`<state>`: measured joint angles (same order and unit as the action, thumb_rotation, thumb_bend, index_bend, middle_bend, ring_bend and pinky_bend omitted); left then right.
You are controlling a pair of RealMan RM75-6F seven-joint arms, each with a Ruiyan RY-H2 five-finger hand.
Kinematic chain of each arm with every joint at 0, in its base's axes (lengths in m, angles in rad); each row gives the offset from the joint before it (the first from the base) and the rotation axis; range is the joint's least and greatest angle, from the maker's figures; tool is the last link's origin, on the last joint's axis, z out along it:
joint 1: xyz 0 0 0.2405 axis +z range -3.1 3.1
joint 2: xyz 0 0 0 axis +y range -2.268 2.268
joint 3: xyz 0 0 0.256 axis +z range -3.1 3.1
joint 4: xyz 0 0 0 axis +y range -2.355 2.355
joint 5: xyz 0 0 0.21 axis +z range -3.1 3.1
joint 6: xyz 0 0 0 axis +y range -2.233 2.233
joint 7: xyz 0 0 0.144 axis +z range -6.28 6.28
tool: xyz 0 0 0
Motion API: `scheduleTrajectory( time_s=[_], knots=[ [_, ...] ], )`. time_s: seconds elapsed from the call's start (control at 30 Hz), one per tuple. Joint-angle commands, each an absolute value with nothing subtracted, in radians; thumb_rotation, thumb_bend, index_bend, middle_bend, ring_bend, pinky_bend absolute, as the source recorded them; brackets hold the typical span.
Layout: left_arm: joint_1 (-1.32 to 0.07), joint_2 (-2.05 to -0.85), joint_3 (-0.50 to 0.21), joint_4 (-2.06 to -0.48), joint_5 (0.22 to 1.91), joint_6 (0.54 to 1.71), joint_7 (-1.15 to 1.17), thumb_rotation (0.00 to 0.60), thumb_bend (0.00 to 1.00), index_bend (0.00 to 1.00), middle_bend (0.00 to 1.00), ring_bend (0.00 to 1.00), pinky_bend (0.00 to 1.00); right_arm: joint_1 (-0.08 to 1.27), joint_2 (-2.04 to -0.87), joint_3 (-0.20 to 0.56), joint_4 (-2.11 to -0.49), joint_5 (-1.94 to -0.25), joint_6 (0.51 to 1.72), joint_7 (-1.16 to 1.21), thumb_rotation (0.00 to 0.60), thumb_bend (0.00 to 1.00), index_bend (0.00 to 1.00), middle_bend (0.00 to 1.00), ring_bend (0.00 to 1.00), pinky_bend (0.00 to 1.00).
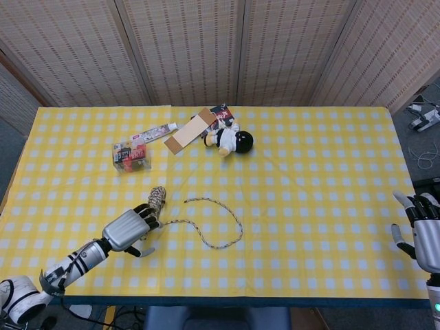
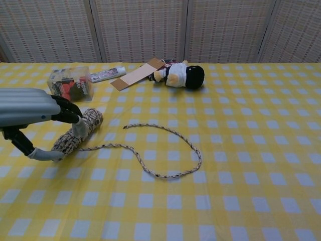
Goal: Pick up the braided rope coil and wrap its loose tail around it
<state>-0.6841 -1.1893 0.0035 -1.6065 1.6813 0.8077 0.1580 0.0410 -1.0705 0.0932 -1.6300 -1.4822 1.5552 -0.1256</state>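
On the yellow checked tabletop [image 1: 309, 206], toward its left front part, the braided rope coil [image 2: 84, 127] lies flat with the left robot hand [image 1: 129, 229] set over its nearer end. In the chest view the fingers [image 2: 79, 129] curl over the top of the coil while the thumb sits low beside the coil's near tip; whether they actually squeeze the rope cannot be told, and the coil rests on the cloth. The loose tail [image 1: 218, 222] runs out from the coil's near end to the right, bends into a wide open loop and ends back near the coil's far end, lying free on the tabletop.

The right robot hand [image 1: 421, 230] hangs at the right front edge, well apart from the rope, its fingers spread and holding nothing.

Farther back sit a clear plastic box [image 1: 131, 155], a small tube [image 1: 155, 130], a cardboard strip [image 1: 190, 130] and a plush toy [image 1: 232, 139], the last two close together.
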Motion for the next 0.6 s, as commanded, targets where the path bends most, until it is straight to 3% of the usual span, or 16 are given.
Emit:
scheduleTrajectory(
  time_s=[0.03, 0.6],
  knots=[
    [-0.689, -1.204, 0.011, -1.608, 1.664, 0.797, 0.174, 0.266, 0.32, 0.32, 0.31, 0.13, 0.11, 0.04, -1.071, 0.093, -1.627, -1.481, 1.555, -0.122, 0.6, 0.38, 0.18, 0.27, 0.17, 0.29],
    [-0.704, -1.241, 0.017, -1.524, 1.506, 0.732, 0.313, 0.251, 0.32, 0.34, 0.31, 0.12, 0.09, 0.031, -1.079, 0.093, -1.61, -1.475, 1.558, -0.095, 0.6, 0.38, 0.18, 0.27, 0.17, 0.29]
  ],
)
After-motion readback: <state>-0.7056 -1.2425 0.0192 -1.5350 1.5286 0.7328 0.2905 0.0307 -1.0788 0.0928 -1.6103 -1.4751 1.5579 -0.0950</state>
